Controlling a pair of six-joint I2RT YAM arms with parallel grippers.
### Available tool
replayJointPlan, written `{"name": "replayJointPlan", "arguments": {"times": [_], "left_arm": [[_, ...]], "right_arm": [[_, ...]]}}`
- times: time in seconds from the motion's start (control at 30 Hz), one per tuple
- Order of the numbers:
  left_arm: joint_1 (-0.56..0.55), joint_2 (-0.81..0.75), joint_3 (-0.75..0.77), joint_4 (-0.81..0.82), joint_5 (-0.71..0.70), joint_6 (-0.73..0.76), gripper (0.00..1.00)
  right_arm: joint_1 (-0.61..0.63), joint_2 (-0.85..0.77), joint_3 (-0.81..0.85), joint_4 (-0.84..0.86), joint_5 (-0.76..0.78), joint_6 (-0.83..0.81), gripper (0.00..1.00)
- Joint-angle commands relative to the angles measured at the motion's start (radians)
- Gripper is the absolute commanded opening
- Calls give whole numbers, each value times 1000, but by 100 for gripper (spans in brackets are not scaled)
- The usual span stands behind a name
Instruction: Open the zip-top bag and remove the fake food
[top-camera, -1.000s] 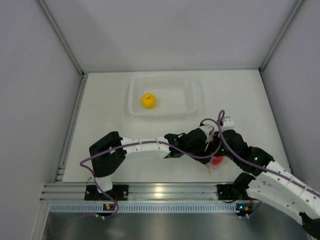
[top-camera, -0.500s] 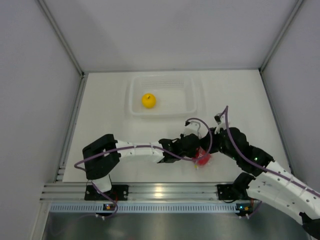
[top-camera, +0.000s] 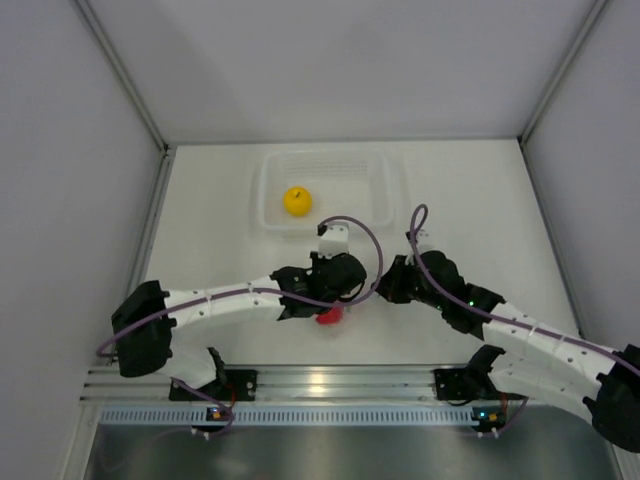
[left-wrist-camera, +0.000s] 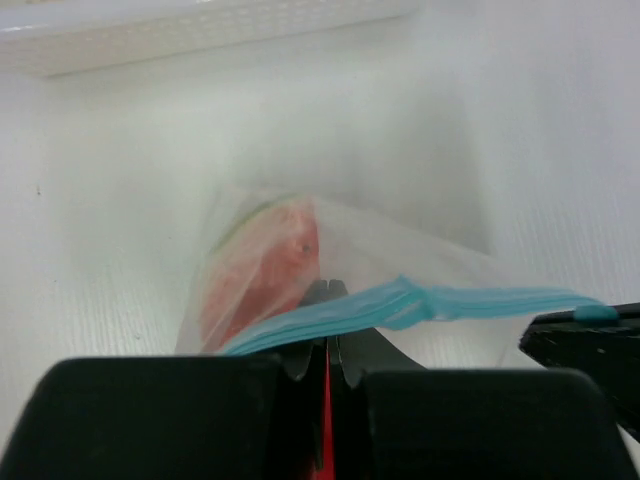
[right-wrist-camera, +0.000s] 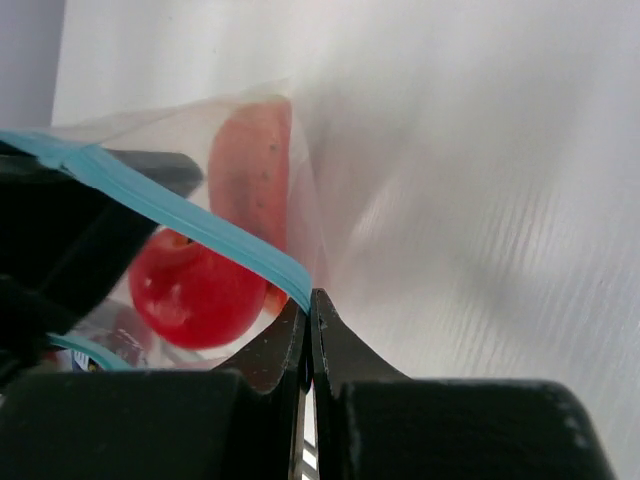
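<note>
The left fingers (left-wrist-camera: 327, 296) are fully closed inside the mouth of the zip-top bag (left-wrist-camera: 420, 262). The right fingers (right-wrist-camera: 308, 302) are clamped just as tightly on the blue-teal zip strip. Over the past second both arms have carried the bag leftward, from near the right arm's base to the middle of the tabletop (top-camera: 480, 200), just in front of the clear tray (top-camera: 385, 190). The two wrists have also drawn apart, which probably means the seal is being pulled open, and the mouth is parted. A red round fruit (right-wrist-camera: 190, 285) and a watermelon slice are still inside, while the yellow fruit (top-camera: 297, 200) already lies in the tray. The left arm (top-camera: 230, 300) stretches low from far left, and the right arm (top-camera: 520, 325) reaches diagonally in to face it.
</note>
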Motion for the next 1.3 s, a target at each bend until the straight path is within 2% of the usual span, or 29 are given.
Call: {"name": "replayJointPlan", "arguments": {"times": [0.0,0.17,0.33,0.37,0.43,0.57,0.7,0.8,0.97,1.27], "left_arm": [[25,-68,-19,-75,-37,36,0],[30,-46,-16,-69,126,61,0],[29,-45,19,-35,316,113,0],[29,-43,34,-34,381,120,6],[29,-45,48,-32,425,139,11],[27,-42,57,-34,495,166,31],[27,-10,67,-38,606,222,47],[22,6,67,-38,617,240,54],[19,19,54,-40,597,231,57],[6,113,76,-44,583,223,67]], "right_arm": [[-4,71,7,119,10,36,0],[-4,97,5,157,12,29,0],[-4,92,31,95,12,9,0],[-4,91,49,56,22,1,0],[-3,85,71,16,64,-7,0],[-4,81,100,-57,114,-39,0],[-3,81,123,-104,151,-59,0],[-3,92,143,-119,171,-73,0],[-3,86,142,-117,190,-74,0],[-1,61,131,-120,187,-80,0]]}}
